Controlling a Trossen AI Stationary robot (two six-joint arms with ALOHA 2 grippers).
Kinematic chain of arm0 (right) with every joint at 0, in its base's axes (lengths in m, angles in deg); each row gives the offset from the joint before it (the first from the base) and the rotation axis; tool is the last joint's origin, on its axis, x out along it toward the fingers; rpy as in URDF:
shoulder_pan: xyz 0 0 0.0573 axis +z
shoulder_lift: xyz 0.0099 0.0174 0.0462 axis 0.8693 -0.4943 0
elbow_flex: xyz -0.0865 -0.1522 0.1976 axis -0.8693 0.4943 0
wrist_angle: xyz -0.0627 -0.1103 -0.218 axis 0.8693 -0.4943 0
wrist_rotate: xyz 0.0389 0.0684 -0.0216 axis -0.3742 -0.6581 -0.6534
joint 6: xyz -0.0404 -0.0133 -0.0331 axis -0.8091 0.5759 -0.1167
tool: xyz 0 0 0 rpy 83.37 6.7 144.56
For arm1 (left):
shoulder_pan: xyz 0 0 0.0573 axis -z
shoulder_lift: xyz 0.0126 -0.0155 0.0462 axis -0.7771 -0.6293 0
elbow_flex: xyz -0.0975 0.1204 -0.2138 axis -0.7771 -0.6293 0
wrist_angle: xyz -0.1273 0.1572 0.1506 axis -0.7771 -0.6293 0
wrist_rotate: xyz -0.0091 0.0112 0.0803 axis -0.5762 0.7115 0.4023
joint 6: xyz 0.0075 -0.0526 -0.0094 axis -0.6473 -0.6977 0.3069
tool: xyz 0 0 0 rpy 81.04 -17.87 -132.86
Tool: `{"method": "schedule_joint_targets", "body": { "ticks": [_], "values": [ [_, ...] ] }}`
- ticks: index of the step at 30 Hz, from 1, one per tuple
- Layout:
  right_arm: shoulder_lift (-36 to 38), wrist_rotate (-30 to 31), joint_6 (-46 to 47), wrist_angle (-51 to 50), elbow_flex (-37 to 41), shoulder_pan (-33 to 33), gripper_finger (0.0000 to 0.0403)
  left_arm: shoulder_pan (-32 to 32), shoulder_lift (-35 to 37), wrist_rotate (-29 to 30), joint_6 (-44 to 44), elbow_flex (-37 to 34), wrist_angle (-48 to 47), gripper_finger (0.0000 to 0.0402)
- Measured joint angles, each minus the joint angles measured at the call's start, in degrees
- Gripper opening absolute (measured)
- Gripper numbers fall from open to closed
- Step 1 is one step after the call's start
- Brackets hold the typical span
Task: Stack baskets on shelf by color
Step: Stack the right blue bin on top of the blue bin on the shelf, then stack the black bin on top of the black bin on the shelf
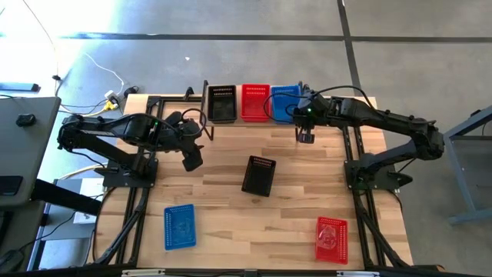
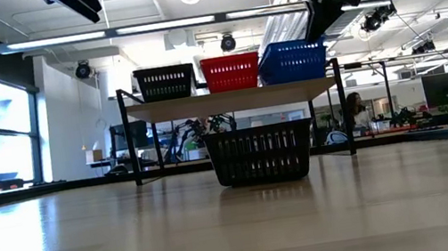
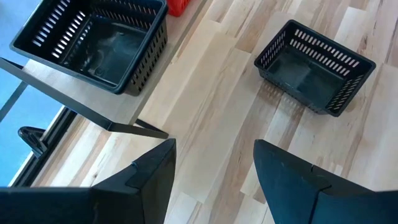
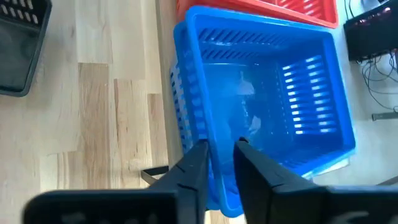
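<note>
Three baskets stand side by side on the shelf (image 2: 229,99) at the far edge, resting on their bottoms: black (image 1: 223,102), red (image 1: 255,101) and blue (image 1: 284,101). My right gripper (image 4: 221,152) reaches down at the blue basket's (image 4: 267,93) right end, its fingers slightly apart on either side of the wall near the near right corner. My left gripper (image 3: 214,177) hangs open over the table left of middle (image 1: 192,158), with nothing between its fingers. A black basket (image 1: 258,175) stands at the table's middle. My right gripper has one finger (image 4: 194,167) outside and one finger (image 4: 252,163) inside the blue basket's rim at its near right corner (image 4: 219,186), slanting down from the right. I cannot tell whether the fingers touch the wall. The basket sits upright on the shelf.
A blue basket (image 1: 179,226) lies near the front left and a red basket (image 1: 331,238) near the front right. The shelf's black legs (image 2: 131,149) stand on the table. In the low view the middle black basket (image 2: 260,154) stands before the shelf.
</note>
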Motion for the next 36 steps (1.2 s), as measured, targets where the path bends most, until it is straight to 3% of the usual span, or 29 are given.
{"method": "schedule_joint_targets", "body": {
  "ticks": [6, 18, 24, 36],
  "values": [
    [0.0, -0.1, 1.5, 1.2, 0.0, 0.3, 0.0102, 0.0, 0.0, -0.1, -0.8, 0.0, 0.0, 0.0204],
    [0.0, -0.3, 15.8, 1.5, -7.6, 1.1, 0.0105, 0.0, -1.7, -2.7, -3.8, 0.0, 7.0, 0.0204],
    [0.0, 0.0, 22.2, 1.5, -10.9, 2.9, 0.0105, 0.4, -6.3, -8.4, 4.9, 0.0, 15.7, 0.0204],
    [0.0, 5.3, 34.7, 1.5, -12.3, 6.3, 0.0105, 2.6, -14.6, -11.3, 22.3, 0.0, 25.4, 0.0204]
  ]
}}
